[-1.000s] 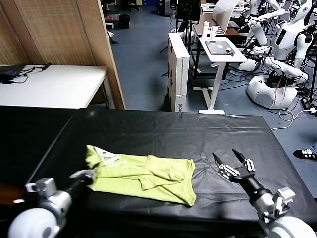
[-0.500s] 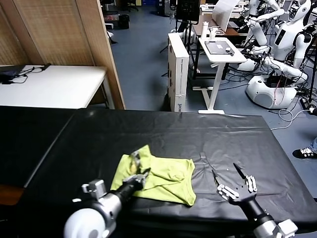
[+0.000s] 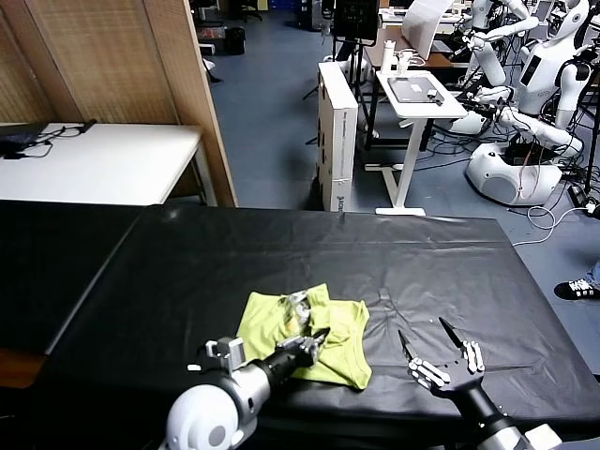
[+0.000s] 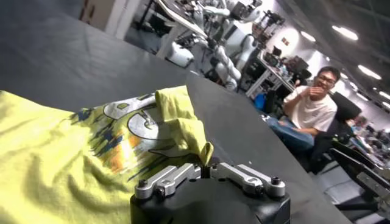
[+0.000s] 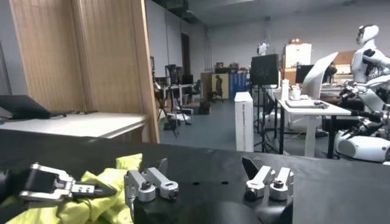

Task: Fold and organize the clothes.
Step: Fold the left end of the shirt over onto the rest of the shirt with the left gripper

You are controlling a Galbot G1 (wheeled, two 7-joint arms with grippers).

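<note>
Lime T-shirt bunched into a loose double layer on the black-covered table, near the front edge and a little right of the middle, a printed patch showing on the turned-over part. Left gripper over the garment's near side, jaws pinched tight on a fold of the yellow-green cloth and holding it above the lower layer. Right gripper near the front edge toward the right corner, just beside the shirt without touching it, fingers spread wide with nothing between them.
</note>
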